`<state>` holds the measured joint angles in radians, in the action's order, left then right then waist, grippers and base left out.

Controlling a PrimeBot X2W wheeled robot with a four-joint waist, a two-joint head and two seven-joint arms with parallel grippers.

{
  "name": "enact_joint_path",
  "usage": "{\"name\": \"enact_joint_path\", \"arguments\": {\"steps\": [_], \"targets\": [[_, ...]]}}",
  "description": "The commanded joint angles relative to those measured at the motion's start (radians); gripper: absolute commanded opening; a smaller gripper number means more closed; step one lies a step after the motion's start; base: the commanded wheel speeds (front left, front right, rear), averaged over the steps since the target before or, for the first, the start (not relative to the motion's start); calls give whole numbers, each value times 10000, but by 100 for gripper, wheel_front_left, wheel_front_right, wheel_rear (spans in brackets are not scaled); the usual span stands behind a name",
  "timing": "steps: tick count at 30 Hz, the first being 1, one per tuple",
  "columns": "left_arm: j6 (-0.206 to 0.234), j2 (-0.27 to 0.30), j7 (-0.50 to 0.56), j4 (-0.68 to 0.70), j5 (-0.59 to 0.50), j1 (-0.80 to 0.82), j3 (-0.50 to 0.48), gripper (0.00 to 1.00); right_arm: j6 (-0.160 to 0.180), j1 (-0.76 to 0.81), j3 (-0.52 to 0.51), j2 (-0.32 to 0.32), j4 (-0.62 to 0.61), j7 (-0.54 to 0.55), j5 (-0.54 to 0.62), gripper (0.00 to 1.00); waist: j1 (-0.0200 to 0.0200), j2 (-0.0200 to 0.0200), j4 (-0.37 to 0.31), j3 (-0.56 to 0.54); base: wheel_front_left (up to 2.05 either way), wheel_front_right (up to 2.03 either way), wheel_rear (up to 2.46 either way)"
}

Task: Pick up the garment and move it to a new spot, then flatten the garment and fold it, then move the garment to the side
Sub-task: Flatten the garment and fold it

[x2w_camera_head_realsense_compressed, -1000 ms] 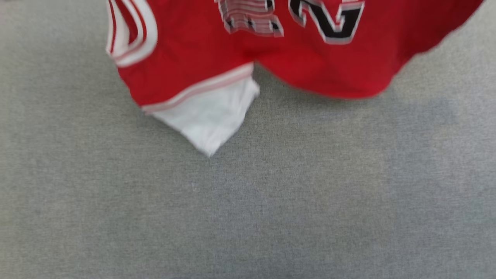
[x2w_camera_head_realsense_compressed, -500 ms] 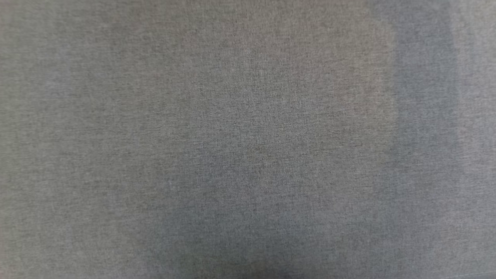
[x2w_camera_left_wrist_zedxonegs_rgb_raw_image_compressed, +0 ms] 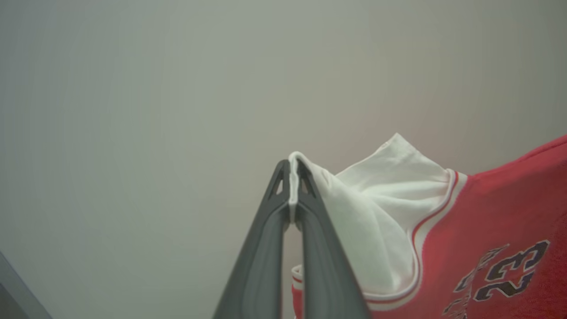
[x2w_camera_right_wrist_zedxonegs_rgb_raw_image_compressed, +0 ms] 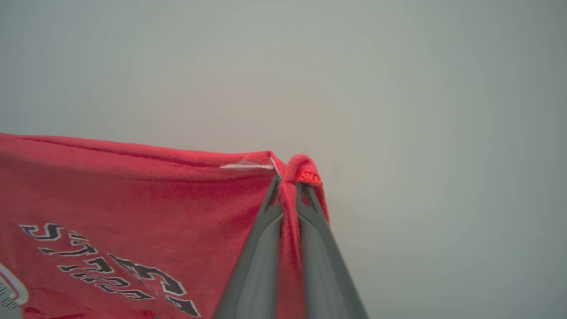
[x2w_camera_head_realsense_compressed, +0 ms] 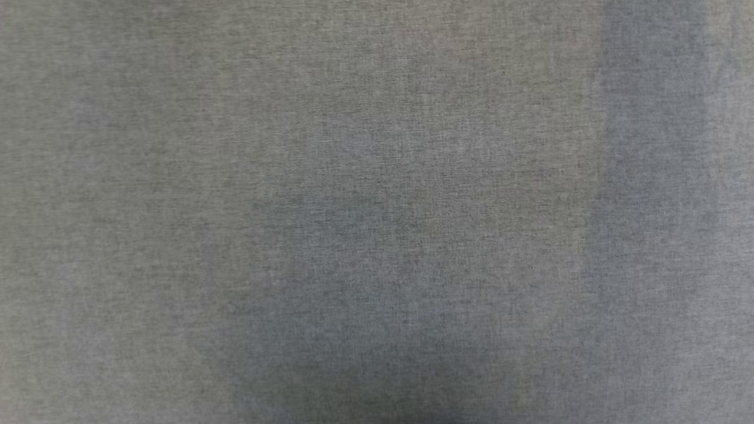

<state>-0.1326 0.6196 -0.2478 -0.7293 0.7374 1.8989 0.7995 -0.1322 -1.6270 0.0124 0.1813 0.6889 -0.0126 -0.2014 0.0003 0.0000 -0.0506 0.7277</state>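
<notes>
The garment [x2w_camera_left_wrist_zedxonegs_rgb_raw_image_compressed: 487,212] is a red jersey with white sleeves and black white-outlined print. In the left wrist view my left gripper [x2w_camera_left_wrist_zedxonegs_rgb_raw_image_compressed: 291,177] is shut on the edge of a white sleeve, and the red body with the "23" print hangs to the right. In the right wrist view my right gripper [x2w_camera_right_wrist_zedxonegs_rgb_raw_image_compressed: 288,184] is shut on a pinch of the red hem of the garment [x2w_camera_right_wrist_zedxonegs_rgb_raw_image_compressed: 133,199], whose cloth stretches away to the left with the lettering showing. The garment hangs between both grippers against a pale blurred background.
The head view looks down on a grey woven table surface [x2w_camera_head_realsense_compressed: 377,212] with soft darker shadows at the right and lower middle.
A second ago the garment's lower part with a white sleeve showed at the top of the head view; it has since left that view, leaving grey cloth surface.
</notes>
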Motion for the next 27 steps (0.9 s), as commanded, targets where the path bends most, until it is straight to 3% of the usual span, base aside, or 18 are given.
{"name": "enact_joint_path", "arguments": {"steps": [1,9,16,27], "targets": [[20,-123,-111,195,175,-553,64,0,15,346,190,40,98,-196,-174,0,-3,0,188,-249,0,0,0],[20,-382,-136,2254,289,-4234,-709,0,15,2405,1420,257,291,-805,-1406,0,-3,0,478,-1517,0,0,0],[343,-738,-138,4094,156,-8849,-1809,0,15,5452,2597,933,-142,-756,-2782,0,-3,0,776,-3033,0,0,0],[1031,-24,-138,5532,-1366,-14292,-1276,0,15,9351,2916,1829,-959,16,-4713,0,-3,0,993,-4837,0,0,0]]}}
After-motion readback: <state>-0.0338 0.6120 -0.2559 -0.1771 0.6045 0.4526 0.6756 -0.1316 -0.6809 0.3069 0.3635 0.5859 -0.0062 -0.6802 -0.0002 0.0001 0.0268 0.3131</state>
